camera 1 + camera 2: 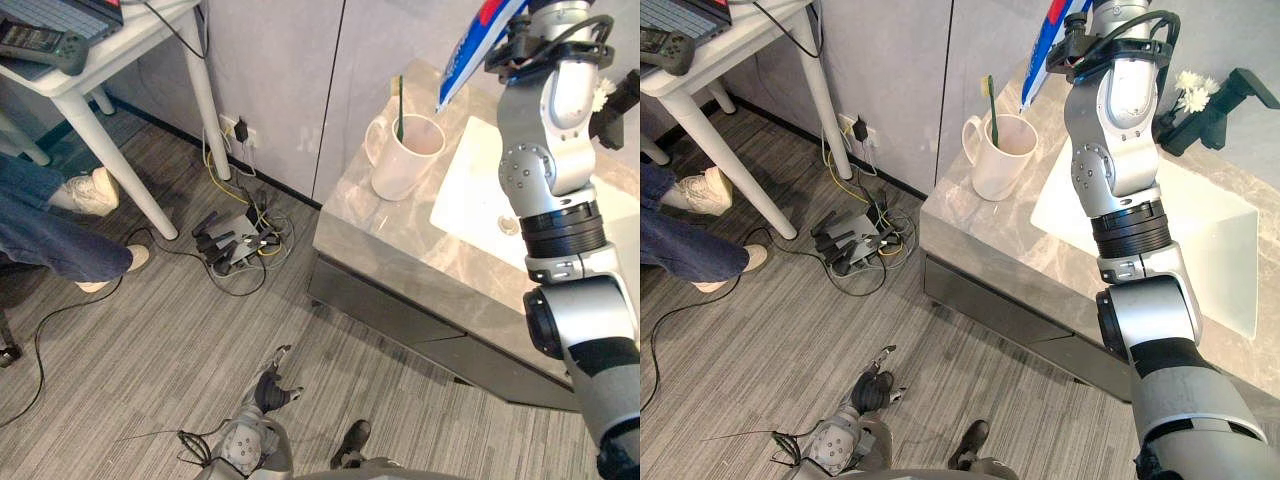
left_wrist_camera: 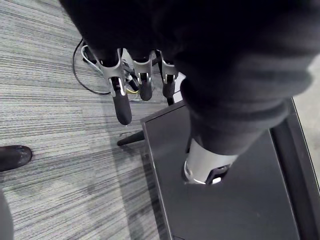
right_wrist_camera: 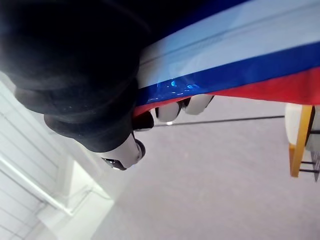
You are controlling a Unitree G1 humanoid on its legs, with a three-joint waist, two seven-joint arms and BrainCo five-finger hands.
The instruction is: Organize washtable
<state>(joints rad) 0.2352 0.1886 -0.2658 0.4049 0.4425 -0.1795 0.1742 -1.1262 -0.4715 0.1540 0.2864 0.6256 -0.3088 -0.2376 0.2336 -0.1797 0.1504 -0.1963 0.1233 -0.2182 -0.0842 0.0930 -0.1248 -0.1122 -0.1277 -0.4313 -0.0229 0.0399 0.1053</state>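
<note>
**Containers**
- White mug [image 1: 405, 155]: upright on the marble worktop [image 1: 380, 230], near its left corner, handle toward the wall. Contains one green toothbrush [image 1: 398, 105], standing on end and leaning on the rim at the handle side.
- White sink [image 1: 480, 190]: set into the worktop, just right of the mug. Part of it is hidden by the right arm.

**Hands**
- Right hand [image 3: 125, 150]: raised high over the worktop. Its fingers [image 3: 169, 111] are curled under a toothpaste tube [image 1: 475, 45] striped blue, white and red, with the thumb on the near side, so the tube is clamped. The tube slants down and to the left, its lower end just above the mug's rim on the sink side. Whether it touches the mug cannot be told.
- Left hand [image 1: 268, 388]: hangs low over the striped grey floor [image 1: 150, 350], well clear of the worktop. Its fingers [image 2: 122, 100] are loosely straight and slightly apart, holding nothing.

**Surroundings**
- Dark cabinet front [image 1: 400, 310]: below the worktop.
- White flowers [image 1: 1190, 95] beside a black fixture [image 1: 1230, 95]: at the back of the worktop, beyond the sink.
- Power strip [image 1: 230, 245] with a tangle of cables: on the floor by the wall, left of the cabinet.
- White table [image 1: 100, 80]: far left, carrying a black controller [image 1: 40, 45].
- A person's leg in jeans [image 1: 50, 245] and a pale shoe [image 1: 90, 190]: under that table.
</note>
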